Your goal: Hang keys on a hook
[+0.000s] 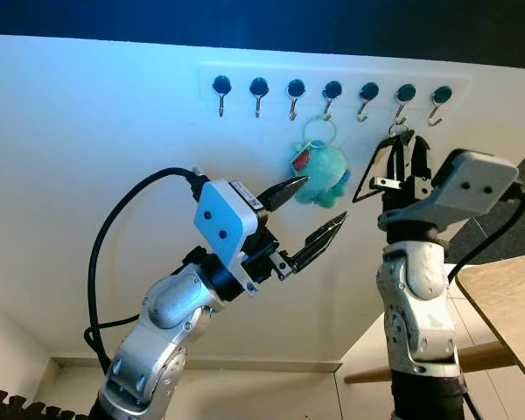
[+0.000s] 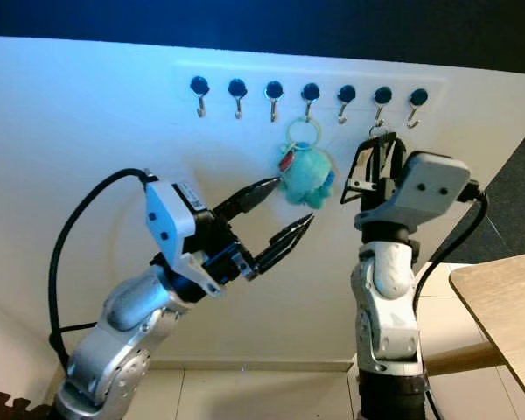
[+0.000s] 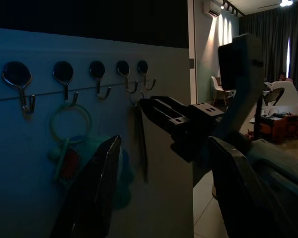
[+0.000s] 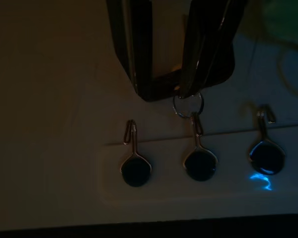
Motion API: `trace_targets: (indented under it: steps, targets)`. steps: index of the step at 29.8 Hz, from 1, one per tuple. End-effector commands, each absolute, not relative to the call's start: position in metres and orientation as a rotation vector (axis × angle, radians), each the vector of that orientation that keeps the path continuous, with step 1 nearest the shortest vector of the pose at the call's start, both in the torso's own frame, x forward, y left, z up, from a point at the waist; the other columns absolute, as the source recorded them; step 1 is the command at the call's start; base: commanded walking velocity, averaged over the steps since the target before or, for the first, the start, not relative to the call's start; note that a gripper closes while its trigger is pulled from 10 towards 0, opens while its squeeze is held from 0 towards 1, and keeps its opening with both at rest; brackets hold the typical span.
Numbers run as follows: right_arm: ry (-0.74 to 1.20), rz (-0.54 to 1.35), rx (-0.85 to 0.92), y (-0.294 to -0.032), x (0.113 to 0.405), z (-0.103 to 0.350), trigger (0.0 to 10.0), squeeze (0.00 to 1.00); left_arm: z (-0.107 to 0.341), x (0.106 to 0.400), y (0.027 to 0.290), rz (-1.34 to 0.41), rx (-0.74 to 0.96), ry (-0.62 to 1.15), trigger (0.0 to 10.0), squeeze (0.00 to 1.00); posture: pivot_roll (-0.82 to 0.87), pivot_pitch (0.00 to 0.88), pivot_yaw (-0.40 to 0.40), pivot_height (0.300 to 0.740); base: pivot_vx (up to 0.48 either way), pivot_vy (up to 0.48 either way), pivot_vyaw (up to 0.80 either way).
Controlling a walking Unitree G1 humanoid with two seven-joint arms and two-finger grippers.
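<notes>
A white wall (image 1: 87, 131) carries a rail of seven black-capped hooks (image 1: 332, 90). The right gripper (image 1: 402, 157) is raised against the wall below the second hook from the right (image 1: 404, 94), its fingers parted by the keys (image 4: 188, 64); in the right wrist view the key ring (image 4: 187, 105) sits looped on that hook, so the keys hang from it. On the fourth hook from the left (image 1: 332, 91), a teal plush keychain (image 1: 322, 173) hangs by a pale green ring (image 1: 319, 131), just left of the right gripper. The left gripper (image 1: 319, 217) is held up to the lower left of the plush toy, fingers spread apart and holding nothing, its upper fingertip (image 1: 297, 184) near the toy. A wooden tabletop (image 1: 507, 297) enters at the lower right; pale floor tiles (image 1: 245, 394) lie below the wall.
</notes>
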State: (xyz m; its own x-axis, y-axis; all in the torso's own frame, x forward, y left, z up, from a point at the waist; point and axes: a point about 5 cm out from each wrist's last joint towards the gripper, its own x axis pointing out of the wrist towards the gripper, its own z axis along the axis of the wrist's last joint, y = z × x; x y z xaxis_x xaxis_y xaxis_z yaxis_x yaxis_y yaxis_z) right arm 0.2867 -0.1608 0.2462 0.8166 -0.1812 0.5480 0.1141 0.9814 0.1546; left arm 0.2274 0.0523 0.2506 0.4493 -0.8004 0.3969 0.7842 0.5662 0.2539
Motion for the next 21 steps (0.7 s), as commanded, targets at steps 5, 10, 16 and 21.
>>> trace_targets:
  steps: [5,10,16,21]
  targets:
    - [-0.523,-0.119,0.139,-0.162,0.281,0.222,10.0,0.00,0.254,0.224,0.051,-1.002,0.057,-0.522,10.0,0.00,0.05,0.113,-0.045,0.740,0.000,0.000,0.00]
    - [-0.554,-0.099,0.146,-0.159,0.282,0.229,10.0,0.00,0.254,0.225,0.051,-0.998,0.060,-0.525,10.0,0.00,0.05,0.111,-0.043,0.740,0.000,0.000,0.00]
    - [-0.578,-0.101,0.142,-0.162,0.289,0.238,10.0,0.00,0.254,0.227,0.051,-0.990,0.064,-0.527,10.0,0.00,0.05,0.111,-0.043,0.740,0.000,0.000,0.00]
    - [-0.596,-0.071,0.166,-0.161,0.293,0.243,10.0,0.00,0.255,0.227,0.051,-0.988,0.065,-0.527,10.0,0.00,0.05,0.110,-0.044,0.740,0.000,0.000,0.00]
